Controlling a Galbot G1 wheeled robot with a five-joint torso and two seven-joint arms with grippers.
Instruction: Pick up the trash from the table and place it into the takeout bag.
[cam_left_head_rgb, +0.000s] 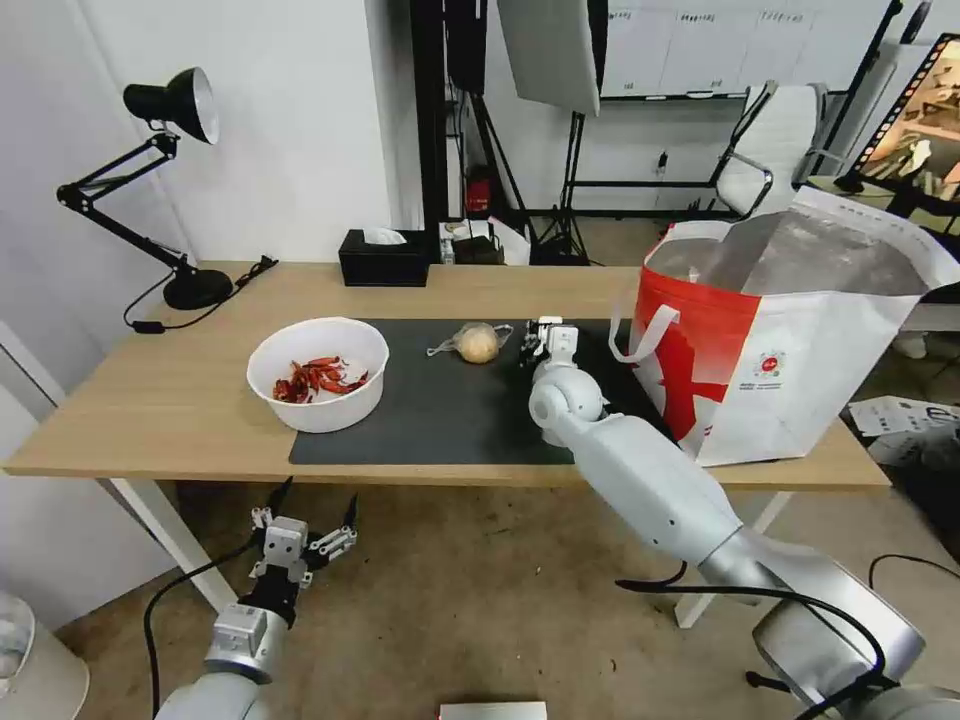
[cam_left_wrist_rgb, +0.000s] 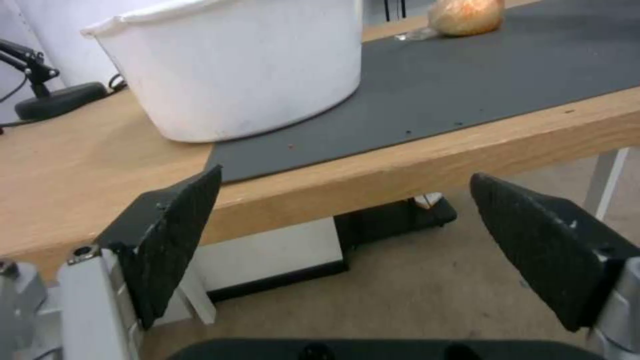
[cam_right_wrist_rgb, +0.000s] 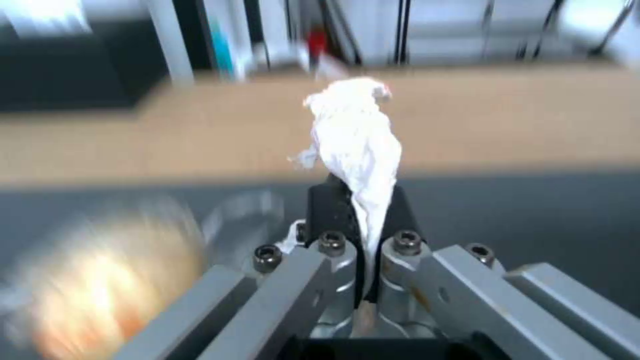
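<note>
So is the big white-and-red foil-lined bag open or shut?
Open: the white-and-red foil-lined takeout bag stands upright, mouth spread, silver lining showing.

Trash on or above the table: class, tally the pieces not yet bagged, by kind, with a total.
White bowl of chili shells: 1
Clear bag with yellowish lump: 1
White tissue, pinched in the right gripper: 1
Total: 3

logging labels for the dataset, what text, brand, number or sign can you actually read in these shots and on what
None can be read.
takeout bag: small red round logo with tiny print lines below it on the white side, too small to read; the large red graphic has no letters.
papers on the floor to the right of the table: dark print, too small to read.
black tissue box: no text shows.
white bowl: plain, in head and left wrist views.
</note>
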